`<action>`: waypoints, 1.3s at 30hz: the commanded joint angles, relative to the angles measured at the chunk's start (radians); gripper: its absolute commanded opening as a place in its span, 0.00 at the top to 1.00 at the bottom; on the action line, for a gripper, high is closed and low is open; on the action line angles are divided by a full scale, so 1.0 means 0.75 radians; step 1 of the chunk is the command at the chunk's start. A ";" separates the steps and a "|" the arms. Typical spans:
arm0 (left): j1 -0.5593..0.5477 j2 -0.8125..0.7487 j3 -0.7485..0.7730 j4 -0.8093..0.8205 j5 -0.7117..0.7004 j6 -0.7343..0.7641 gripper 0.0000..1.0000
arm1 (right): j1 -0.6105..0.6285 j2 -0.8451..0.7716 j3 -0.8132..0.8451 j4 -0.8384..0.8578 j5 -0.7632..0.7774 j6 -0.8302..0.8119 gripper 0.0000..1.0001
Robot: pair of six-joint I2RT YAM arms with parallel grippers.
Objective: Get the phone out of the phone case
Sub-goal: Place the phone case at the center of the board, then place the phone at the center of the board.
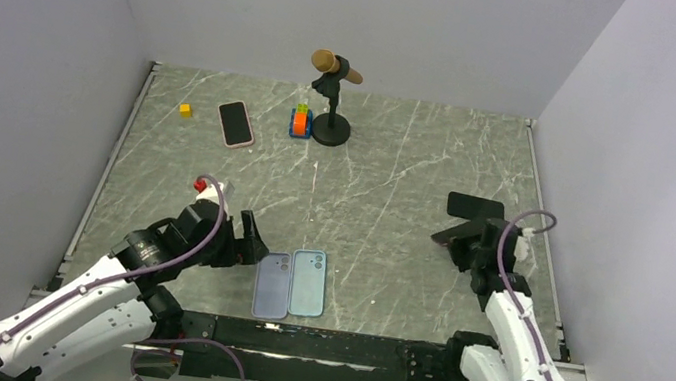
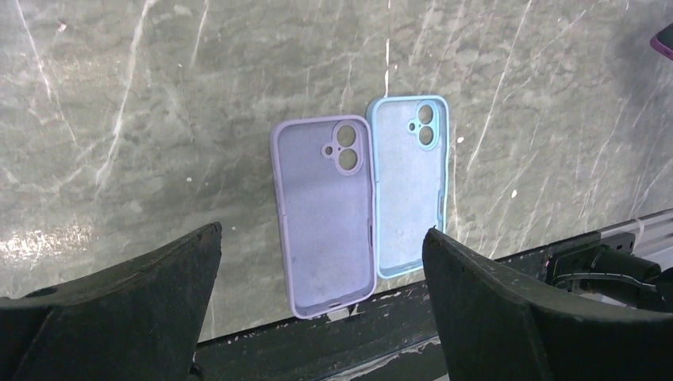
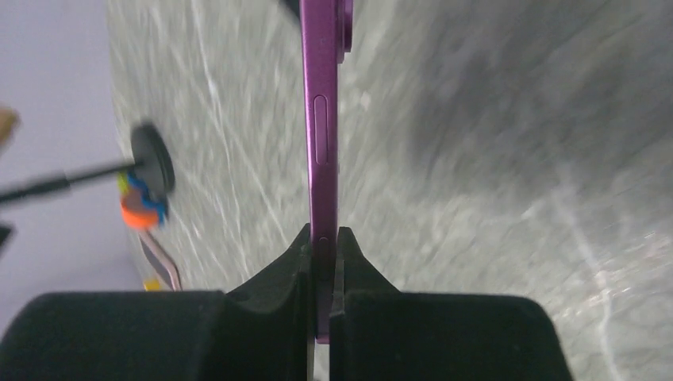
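the phone (image 3: 321,119), a purple one, is sitting bare in my right pincer (image 3: 321,238), which is clamping tight on its flat faces near one end. the rest of it is sticking out ahead of the fingers, and it is showing edge-on to my right wrist camera with a long side button facing me. from above, it is showing as a dark slab (image 1: 475,208) over the right side of the surface (image 1: 396,179), well apart from the cases.

two cases are lying flat, hollow side up, near the front edge of the surface: a lavender case (image 2: 325,214) and a blue case (image 2: 409,186). their long sides are touching, their camera cutouts are pointing away from me, and the blue one is sitting slightly farther out. both are lying with nothing inside.

my left pincer (image 1: 254,239) is hanging wide open just left of the lavender case, gripping nothing; its two dark fingers (image 2: 159,294) are framing both cases in the left wrist view.

toward the far edge, a pink-edged phone (image 1: 236,124) is lying face up, with a yellow block (image 1: 185,109) to its left, stacked coloured blocks (image 1: 300,122) to its right, and a microphone stand (image 1: 330,129) just beside those.
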 commanded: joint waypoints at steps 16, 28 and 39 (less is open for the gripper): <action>-0.006 0.127 0.082 0.441 0.118 -0.030 0.04 | -0.321 0.554 -0.049 0.637 -0.065 0.203 1.00; -0.008 0.157 0.119 0.438 0.107 0.003 0.04 | -0.325 0.722 -0.047 0.758 -0.109 0.266 0.76; -0.008 0.158 0.158 0.393 0.088 0.064 0.02 | -0.326 0.495 -0.022 0.414 -0.082 0.001 0.00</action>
